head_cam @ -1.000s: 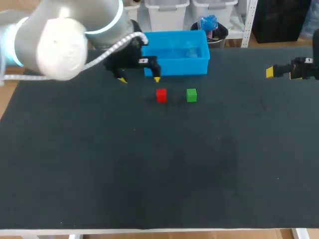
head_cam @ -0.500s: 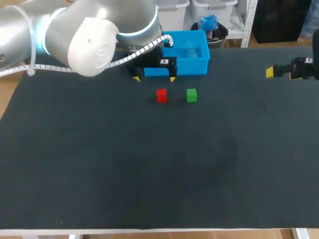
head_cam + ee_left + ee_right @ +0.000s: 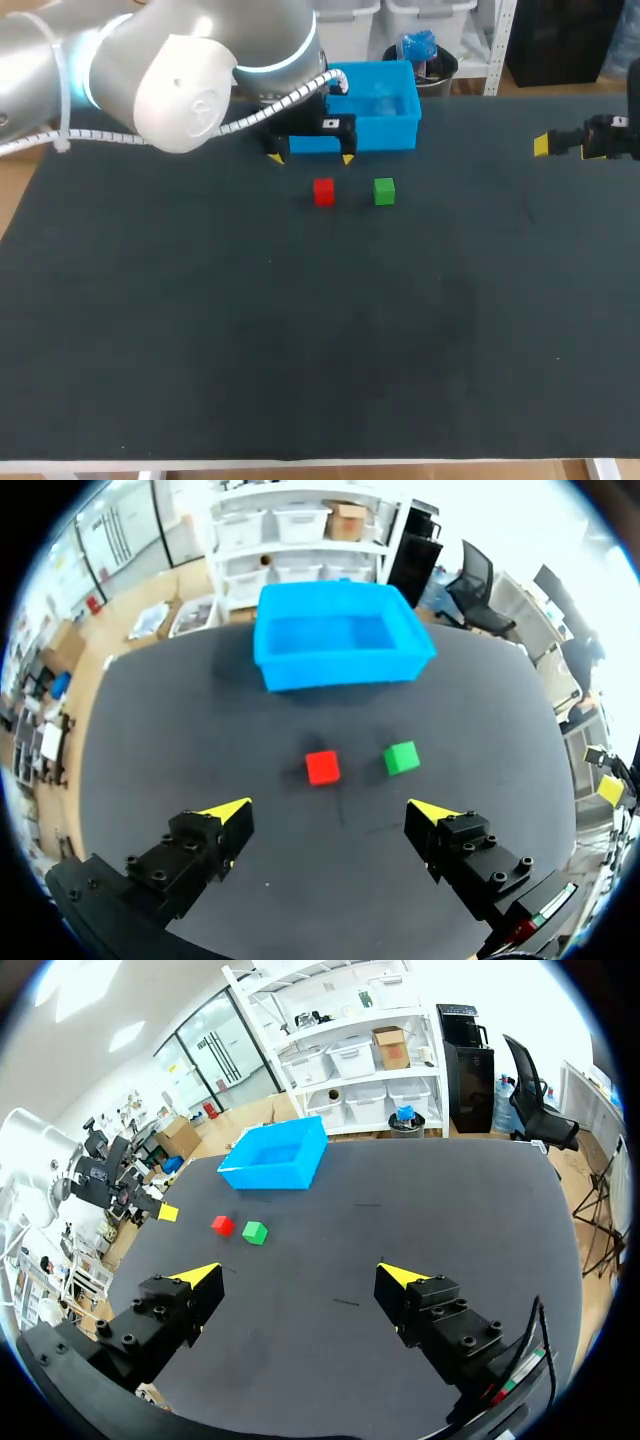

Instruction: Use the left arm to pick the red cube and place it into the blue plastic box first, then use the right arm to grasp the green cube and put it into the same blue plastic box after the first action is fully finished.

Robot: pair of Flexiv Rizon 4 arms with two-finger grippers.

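Blue box (image 3: 385,105) partly behind left arm (image 3: 190,70), right arm (image 3: 612,138) mostly cut off

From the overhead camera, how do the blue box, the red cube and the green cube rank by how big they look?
1. Blue box: by far the largest.
2. Red cube and green cube: they look alike in size, side by side just in front of the box, so I would not rank one above the other.
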